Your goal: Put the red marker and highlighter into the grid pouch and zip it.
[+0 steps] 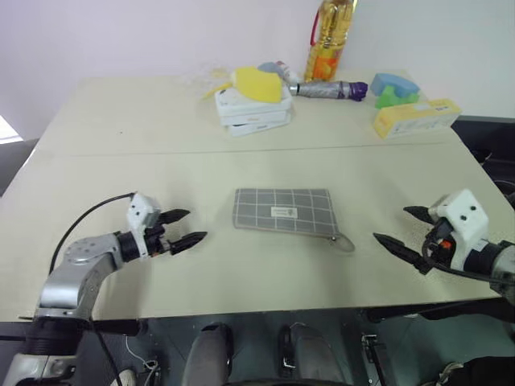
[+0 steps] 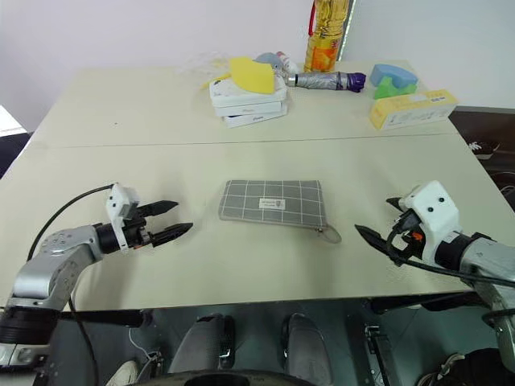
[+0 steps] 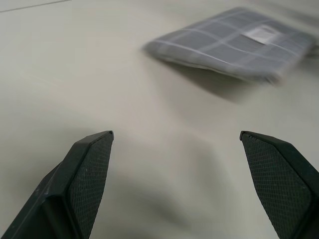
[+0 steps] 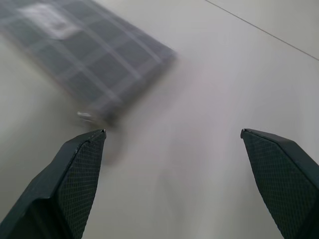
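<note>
The grid pouch, grey with thin white lines and a small white label, lies flat at the middle of the table. Its pull loop trails off the near right corner. My left gripper hovers open to the pouch's left, a short gap away, pointing toward it. My right gripper is open to the pouch's right, also apart from it. Nothing sits between either pair of fingers. The left wrist view has the pouch beyond the spread fingers, and so does the right wrist view. The red marker and the highlighter are out of view.
At the back of the table stand a stack of white boxes with a yellow lump on top, a folded umbrella, a yellow bottle, a blue and green item and a long yellow box.
</note>
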